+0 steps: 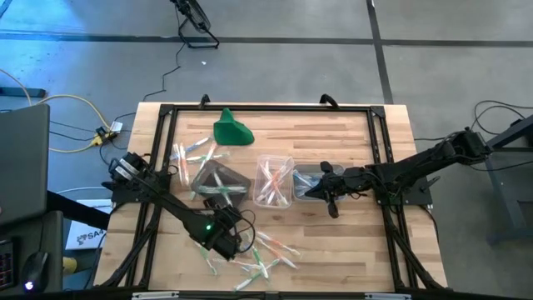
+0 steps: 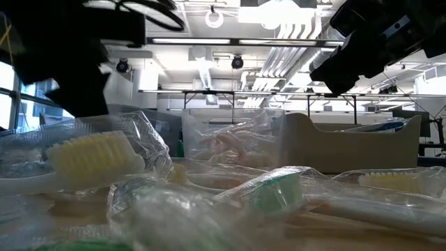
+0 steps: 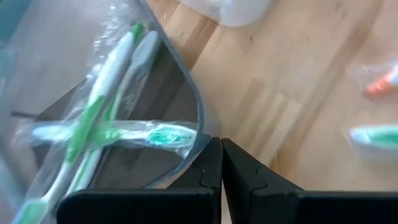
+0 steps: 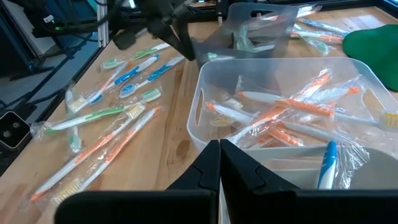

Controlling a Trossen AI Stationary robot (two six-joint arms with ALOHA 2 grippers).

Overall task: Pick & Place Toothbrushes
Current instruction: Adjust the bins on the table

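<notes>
Three clear tubs stand in a row mid-table. The left tub (image 1: 218,182) holds green toothbrushes (image 3: 102,118), the middle tub (image 1: 275,179) orange ones (image 4: 292,106), and the right tub (image 1: 310,179) blue ones (image 4: 326,165). More wrapped toothbrushes (image 1: 260,254) lie loose on the wood near the front edge, and others (image 1: 191,154) lie beside the left tub. My left gripper (image 3: 221,146) is shut, its tips at the left tub's near rim (image 3: 200,127). My right gripper (image 4: 219,146) is shut and hangs over the right tub's near wall. My left gripper's shut fingertips (image 3: 211,149) stand right against the left tub's near rim, slanting down from the table's near side. I cannot tell whether they touch the rim or the wrapper of the green toothbrush (image 3: 168,134) lying across the tub.
A green cloth lump (image 1: 231,131) lies at the far side of the table. A black frame (image 1: 266,108) borders the work area. Wrapped toothbrushes (image 2: 97,160) lie close in front of the low camera. Bare wood (image 1: 350,242) shows at the near right.
</notes>
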